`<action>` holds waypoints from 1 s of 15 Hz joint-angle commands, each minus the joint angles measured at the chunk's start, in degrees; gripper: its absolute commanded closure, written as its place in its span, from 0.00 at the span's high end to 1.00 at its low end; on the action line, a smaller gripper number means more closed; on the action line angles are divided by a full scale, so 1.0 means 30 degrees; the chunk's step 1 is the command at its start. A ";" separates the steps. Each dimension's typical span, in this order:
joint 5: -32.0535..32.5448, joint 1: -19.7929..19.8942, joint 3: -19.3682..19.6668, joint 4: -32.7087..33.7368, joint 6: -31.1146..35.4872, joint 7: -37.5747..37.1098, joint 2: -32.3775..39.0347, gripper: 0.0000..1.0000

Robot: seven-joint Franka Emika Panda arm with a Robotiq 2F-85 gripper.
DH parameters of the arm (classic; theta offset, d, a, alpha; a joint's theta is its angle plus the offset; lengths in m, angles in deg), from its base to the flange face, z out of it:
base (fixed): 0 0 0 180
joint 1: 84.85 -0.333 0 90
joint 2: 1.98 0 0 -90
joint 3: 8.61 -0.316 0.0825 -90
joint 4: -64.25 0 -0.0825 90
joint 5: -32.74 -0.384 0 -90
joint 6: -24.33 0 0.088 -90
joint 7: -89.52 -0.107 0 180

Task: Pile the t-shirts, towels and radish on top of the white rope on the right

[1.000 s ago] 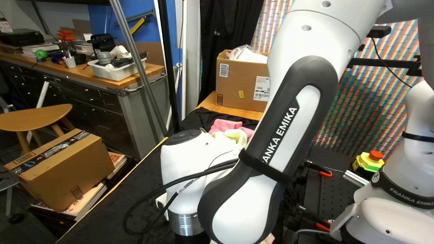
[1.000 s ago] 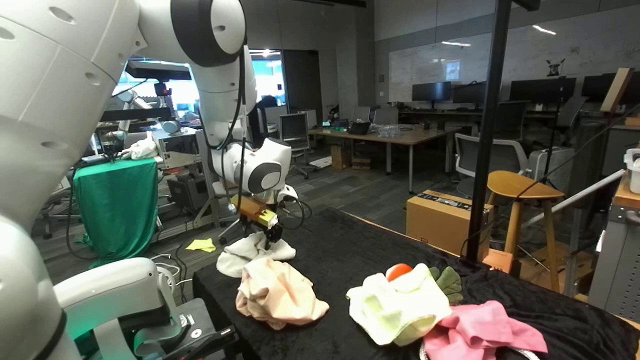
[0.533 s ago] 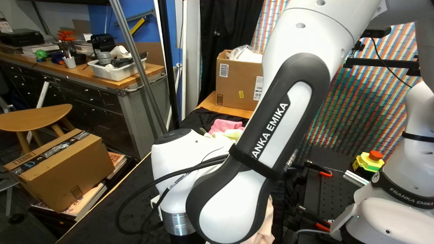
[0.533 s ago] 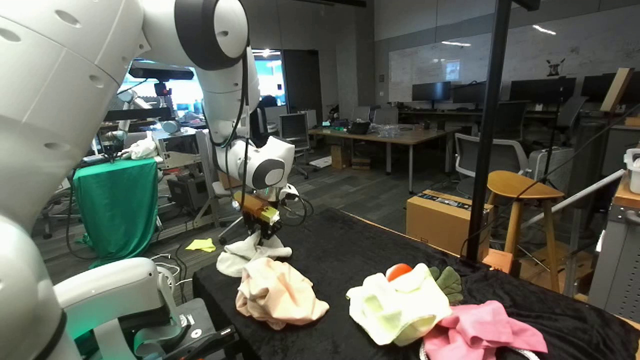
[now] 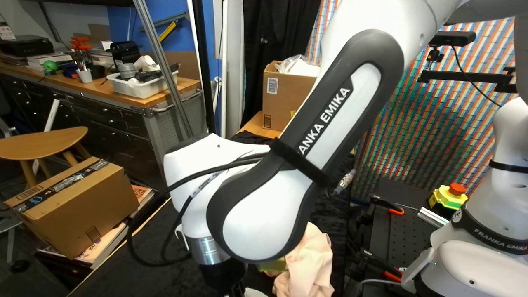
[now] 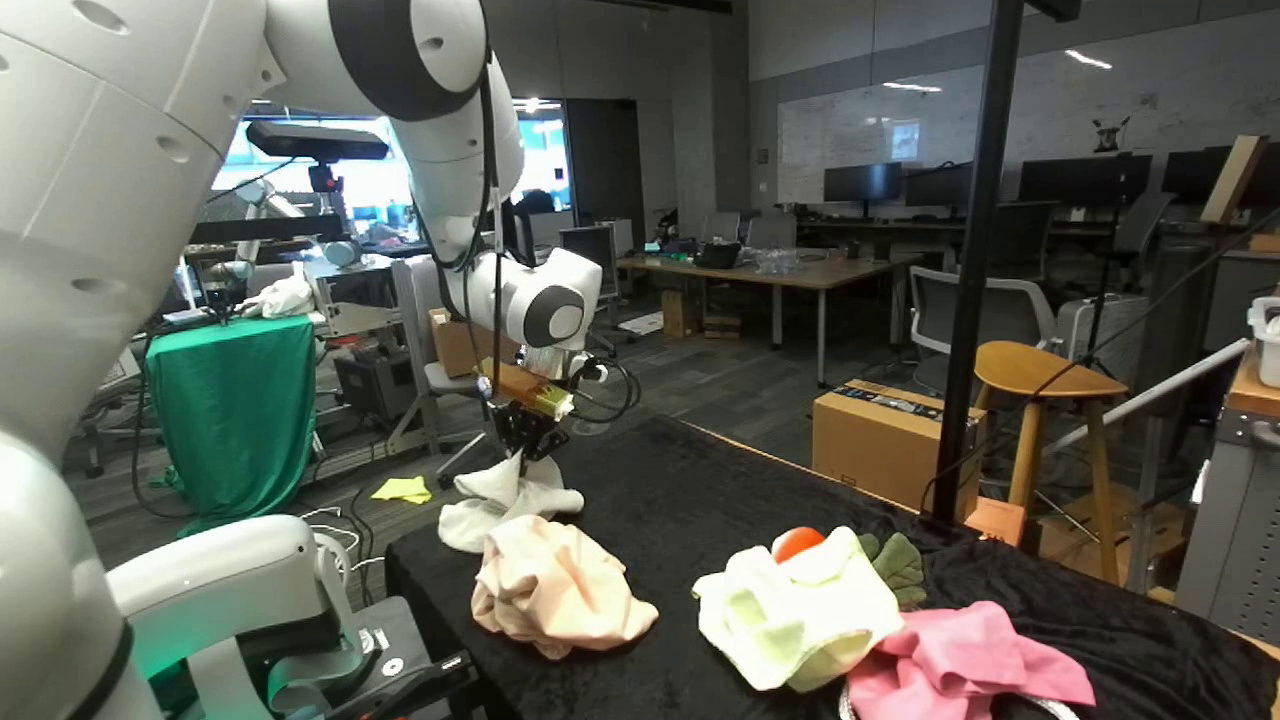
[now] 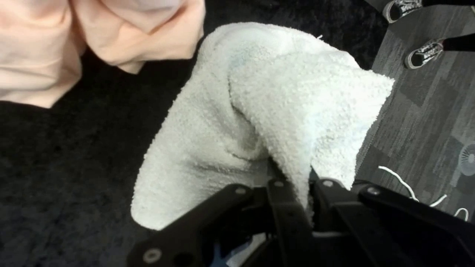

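Higher now, my gripper (image 7: pixel 294 176) pinches the white towel (image 7: pixel 274 105); I should lift it clear of the peach cloth (image 6: pixel 557 585).

end effector (image 7: pixel 294 174): clamped, raised | white cloth (image 7: pixel 259 96): fold drawn upward

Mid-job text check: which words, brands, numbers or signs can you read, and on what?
"ANKA EMIKA": forearm, cut off by the black strap.
"FRANKA EMIKA": black band on the robot base.
Other print is too small or blurred: box label, box tape, books, cable tag.
Wrist view: none readable.
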 commanded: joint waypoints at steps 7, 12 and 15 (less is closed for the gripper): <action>0.0067 0.2120 0.1498 -0.2701 0.1384 0.0807 -0.6294 0.04; 0.0092 0.3787 0.3337 -0.4281 0.4165 0.0872 -0.8598 0.04; 0.0263 0.4736 0.4542 -0.4956 0.5953 0.0444 -0.9065 0.04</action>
